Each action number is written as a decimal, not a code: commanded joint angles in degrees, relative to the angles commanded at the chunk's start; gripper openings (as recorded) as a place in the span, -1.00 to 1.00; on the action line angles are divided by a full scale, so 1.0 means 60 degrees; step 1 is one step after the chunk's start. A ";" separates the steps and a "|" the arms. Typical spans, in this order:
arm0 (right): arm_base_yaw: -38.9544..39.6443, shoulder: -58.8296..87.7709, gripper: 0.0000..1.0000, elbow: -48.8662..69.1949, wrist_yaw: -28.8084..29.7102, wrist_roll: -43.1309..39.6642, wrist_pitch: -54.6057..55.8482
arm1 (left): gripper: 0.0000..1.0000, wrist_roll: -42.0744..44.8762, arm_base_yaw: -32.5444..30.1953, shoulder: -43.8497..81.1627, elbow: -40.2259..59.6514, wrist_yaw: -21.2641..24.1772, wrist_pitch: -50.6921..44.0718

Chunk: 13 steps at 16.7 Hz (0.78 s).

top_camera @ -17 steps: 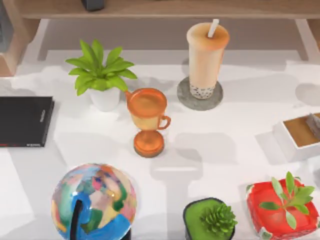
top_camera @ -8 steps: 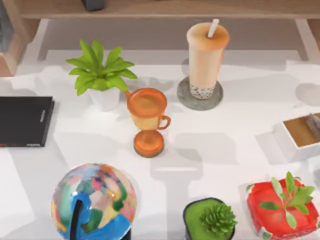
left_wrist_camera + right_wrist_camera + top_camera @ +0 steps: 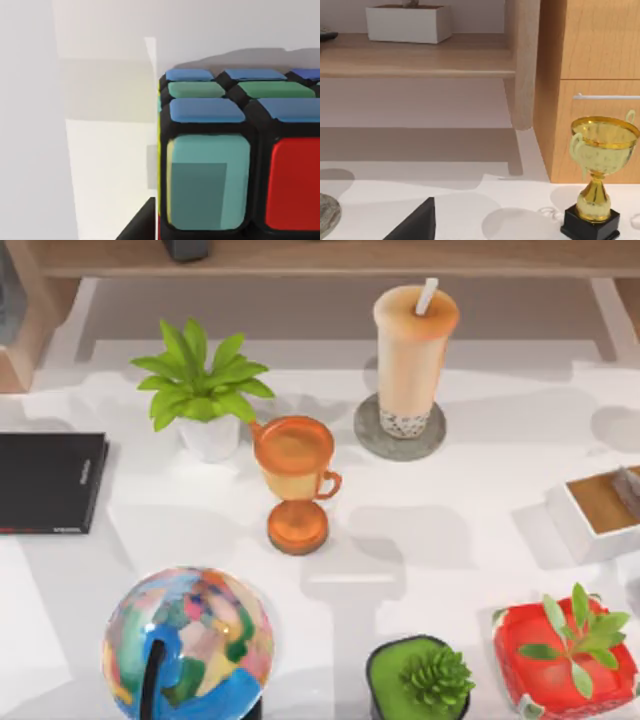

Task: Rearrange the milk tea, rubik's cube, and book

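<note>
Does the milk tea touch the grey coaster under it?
Touching. In the top view the milk tea stands upright with its base resting on the grey coaster; no gap shows.

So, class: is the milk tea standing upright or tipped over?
Upright. In the top view the milk tea stands on a round grey coaster, lid uppermost with the straw poking out and the pearls at the bottom.
</note>
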 joint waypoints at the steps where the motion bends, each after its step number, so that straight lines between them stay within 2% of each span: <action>1: 0.0000 0.0000 1.00 0.0000 0.0000 0.0000 0.0000 | -1.00 0.0000 0.0000 0.0000 0.0000 0.0000 0.0000; 9: 0.0000 0.0000 1.00 0.0000 0.0000 0.0000 0.0000 | -1.00 0.0016 0.0026 0.0018 0.0013 0.0000 -0.0029; 13: 0.0000 0.0000 1.00 0.0000 0.0000 0.0000 0.0000 | -1.00 0.0030 0.0034 0.0396 0.0965 0.0006 -0.0703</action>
